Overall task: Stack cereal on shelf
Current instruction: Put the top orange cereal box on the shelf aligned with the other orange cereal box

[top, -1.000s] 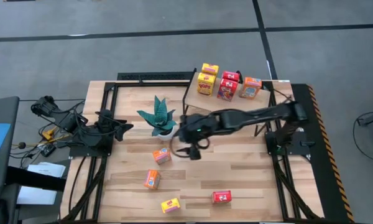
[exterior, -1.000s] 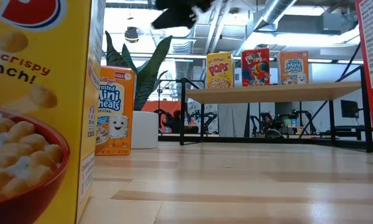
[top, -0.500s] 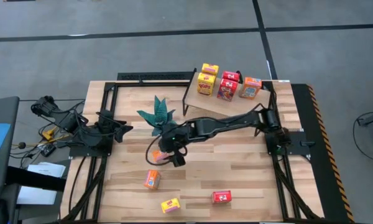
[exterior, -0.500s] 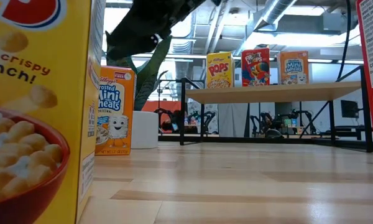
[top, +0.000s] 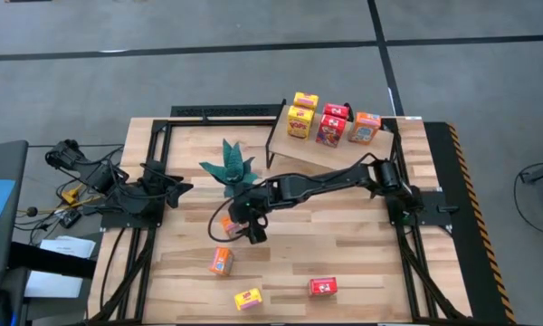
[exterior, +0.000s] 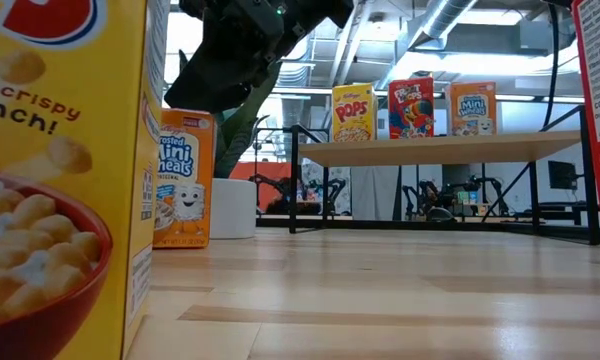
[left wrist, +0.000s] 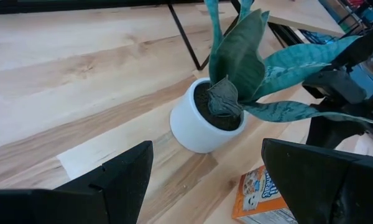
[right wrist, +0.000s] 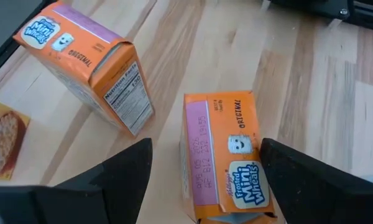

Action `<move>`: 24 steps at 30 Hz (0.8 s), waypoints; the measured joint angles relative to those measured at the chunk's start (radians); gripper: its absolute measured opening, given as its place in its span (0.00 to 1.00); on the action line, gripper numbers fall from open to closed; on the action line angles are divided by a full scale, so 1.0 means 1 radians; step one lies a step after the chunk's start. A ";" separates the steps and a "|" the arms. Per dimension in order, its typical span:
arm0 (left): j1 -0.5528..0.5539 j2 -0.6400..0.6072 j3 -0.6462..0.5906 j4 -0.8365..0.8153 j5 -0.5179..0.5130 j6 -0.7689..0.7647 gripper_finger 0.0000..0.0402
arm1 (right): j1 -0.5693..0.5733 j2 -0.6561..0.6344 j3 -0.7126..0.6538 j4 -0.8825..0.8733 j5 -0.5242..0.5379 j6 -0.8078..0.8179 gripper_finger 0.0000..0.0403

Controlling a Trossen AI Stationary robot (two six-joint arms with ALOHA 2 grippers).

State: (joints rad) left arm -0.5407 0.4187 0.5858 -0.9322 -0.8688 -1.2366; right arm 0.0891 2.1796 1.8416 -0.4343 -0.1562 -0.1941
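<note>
While the right gripper (top: 250, 226) hovers spread wide, the upright orange cereal box (right wrist: 227, 158) shows its purple-striped top.

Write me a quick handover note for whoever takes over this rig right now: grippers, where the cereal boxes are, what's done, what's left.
Right gripper: open, poised right above the orange box standing beside the potted plant; nothing held.
Left gripper: open, empty, parked at the table's left side.
Shelf: five boxes on it, two yellow, two red, one orange.
Tabletop: four boxes remain, the orange one under the right gripper, another orange, a yellow and a red near the front edge.
Done: five shelved. Left: grasp the orange box below the gripper, shelve it, then the other three.
</note>
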 joint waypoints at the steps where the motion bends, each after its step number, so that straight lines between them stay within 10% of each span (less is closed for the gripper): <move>1: 0.000 0.000 0.000 -0.001 0.000 0.000 0.73 | 0.000 0.000 0.000 0.001 0.000 0.003 0.80; 24: 0.000 0.000 0.000 -0.002 -0.002 -0.002 0.73 | -0.009 -0.032 -0.003 -0.016 0.023 0.002 0.80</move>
State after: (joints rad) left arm -0.5404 0.4191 0.5858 -0.9340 -0.8703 -1.2381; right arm 0.0803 2.1479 1.8389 -0.4503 -0.1329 -0.1917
